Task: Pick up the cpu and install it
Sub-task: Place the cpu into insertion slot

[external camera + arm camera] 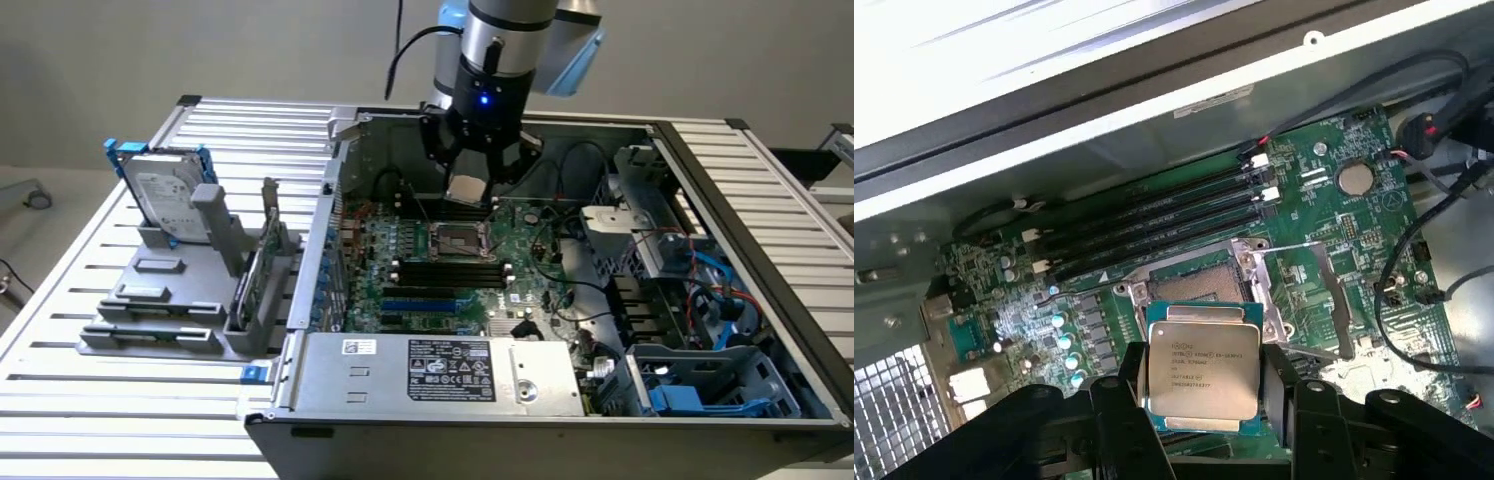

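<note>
Case (400, 450) open on top; board (534, 275) inside, socket (447, 240) empty. Gripper (1201, 405) clamped on cpu (1202, 368) by two opposite edges, poised just above socket, not seated. Likely light, rigid, slick-lidded, fragile underneath. Hold by edges only, kept level.

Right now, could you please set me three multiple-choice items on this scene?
1. The black gripper is: A open, empty; B shut on the flat silver-topped cpu; C shut on a screwdriver.
2. The circuit board is: A red; B green; C white.
3. The blue-framed silver hard drive stands: A in the gripper; B on the board; C on the grey stand.
Key: B, fingers clasp the cpu; B, green surrounds the socket; C, upright at the exterior view's left.
</note>
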`<state>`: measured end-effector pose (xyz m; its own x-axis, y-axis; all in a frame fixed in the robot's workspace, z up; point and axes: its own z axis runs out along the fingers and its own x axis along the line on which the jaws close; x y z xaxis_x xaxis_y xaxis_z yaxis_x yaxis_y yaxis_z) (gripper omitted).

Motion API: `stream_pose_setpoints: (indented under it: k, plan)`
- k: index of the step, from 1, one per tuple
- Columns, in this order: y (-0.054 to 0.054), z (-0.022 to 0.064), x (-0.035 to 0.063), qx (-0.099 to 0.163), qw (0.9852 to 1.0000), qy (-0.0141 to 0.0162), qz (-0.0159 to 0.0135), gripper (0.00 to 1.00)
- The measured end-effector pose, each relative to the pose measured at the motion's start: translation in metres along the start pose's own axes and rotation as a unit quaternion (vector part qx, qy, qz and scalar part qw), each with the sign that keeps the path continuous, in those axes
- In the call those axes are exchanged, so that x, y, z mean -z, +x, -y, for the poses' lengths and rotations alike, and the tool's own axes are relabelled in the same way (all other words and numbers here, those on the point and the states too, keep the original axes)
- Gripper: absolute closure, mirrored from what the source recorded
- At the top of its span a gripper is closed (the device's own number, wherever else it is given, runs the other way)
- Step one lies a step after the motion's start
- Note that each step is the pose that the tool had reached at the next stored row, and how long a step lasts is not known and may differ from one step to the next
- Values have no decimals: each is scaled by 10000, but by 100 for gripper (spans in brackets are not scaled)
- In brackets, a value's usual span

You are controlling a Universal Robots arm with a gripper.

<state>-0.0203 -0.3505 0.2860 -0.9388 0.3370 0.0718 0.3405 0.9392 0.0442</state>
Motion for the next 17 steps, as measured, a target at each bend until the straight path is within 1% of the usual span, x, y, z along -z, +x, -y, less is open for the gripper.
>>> stream_pose_setpoints:
  k: [2, 4, 6, 8, 11, 13, 15, 17]
  plan:
    - [0, 0, -3, -179, 9998, -13, 8, 45]
    - [-1, 1, -8, -358, 9994, -26, 16, 45]
    - [-1, 1, -15, -537, 9985, -38, 24, 45]
    - [-2, 1, -28, -718, 9974, -52, 32, 45]
    - [-4, 3, -55, -992, 9950, -71, 44, 45]
    - [-6, 4, -76, -1172, 9931, -84, 52, 45]
    - [-7, 5, -99, -1348, 9908, -96, 60, 45]
    - [-9, 6, -125, -1533, 9881, -110, 68, 45]
